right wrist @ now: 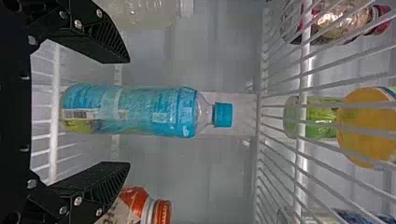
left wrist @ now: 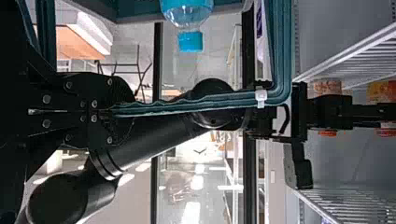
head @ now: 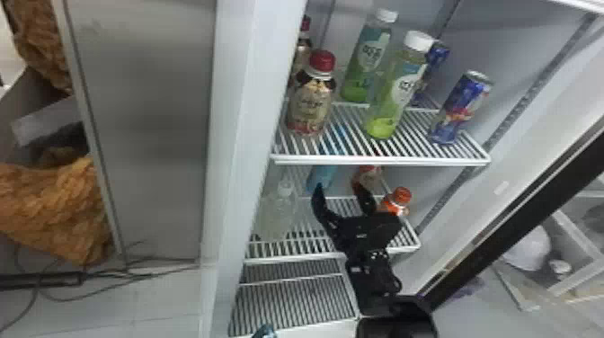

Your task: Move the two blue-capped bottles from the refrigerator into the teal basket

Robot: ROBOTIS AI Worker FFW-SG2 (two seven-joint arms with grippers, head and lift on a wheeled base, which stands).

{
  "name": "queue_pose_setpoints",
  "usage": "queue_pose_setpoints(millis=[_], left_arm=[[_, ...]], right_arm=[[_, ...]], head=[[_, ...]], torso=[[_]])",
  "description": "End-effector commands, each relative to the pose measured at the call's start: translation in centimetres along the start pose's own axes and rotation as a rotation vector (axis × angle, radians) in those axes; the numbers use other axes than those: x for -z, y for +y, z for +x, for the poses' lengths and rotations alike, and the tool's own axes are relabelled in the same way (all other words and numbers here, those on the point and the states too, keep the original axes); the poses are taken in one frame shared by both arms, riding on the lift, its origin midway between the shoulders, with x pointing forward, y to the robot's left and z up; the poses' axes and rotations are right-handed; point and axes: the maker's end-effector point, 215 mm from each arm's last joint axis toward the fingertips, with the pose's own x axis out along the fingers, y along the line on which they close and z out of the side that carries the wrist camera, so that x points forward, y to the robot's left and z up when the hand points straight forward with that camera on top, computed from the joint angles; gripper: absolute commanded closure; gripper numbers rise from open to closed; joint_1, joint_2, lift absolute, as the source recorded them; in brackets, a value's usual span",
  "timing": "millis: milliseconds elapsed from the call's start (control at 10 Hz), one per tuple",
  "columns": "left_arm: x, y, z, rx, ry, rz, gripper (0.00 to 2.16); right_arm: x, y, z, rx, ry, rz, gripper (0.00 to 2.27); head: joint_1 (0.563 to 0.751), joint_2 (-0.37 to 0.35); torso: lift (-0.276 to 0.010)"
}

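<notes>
The right gripper is open at the middle shelf, with a blue-capped bottle just behind it. In the right wrist view, that bottle stands on the shelf, lined up with the gap of the right gripper, a finger to each side and neither seen touching it. From the left wrist view, the left gripper is shut at the rim of the teal basket. Another blue-capped bottle shows at the basket, its lower part cut off by the view's edge.
A clear bottle and an orange-capped bottle flank the right gripper on the middle shelf. Above, the upper shelf's front edge runs across; it holds a red-capped bottle, white-capped bottles and cans. A fridge side wall rises at left.
</notes>
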Motion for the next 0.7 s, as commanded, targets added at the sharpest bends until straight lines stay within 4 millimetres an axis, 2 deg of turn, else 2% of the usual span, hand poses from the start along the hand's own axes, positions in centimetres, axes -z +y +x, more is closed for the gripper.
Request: queue_pose_setpoints(millis=[0, 600], left_arm=[[0.0, 0.0, 0.0, -0.001, 0.0, 0.0, 1.14], [-0.2, -0.2, 0.1, 0.001, 0.004, 0.009, 1.14]], right_arm=[[-0.5, 0.6, 1.2, -0.011, -0.005, -0.01, 0.23], [-2.7, 0.4, 5.9, 0.028, -0.018, -0.035, 0.09]], head=[[0.695, -0.35], [0.695, -0.35]], torso=[[-0.14], [-0.14]])
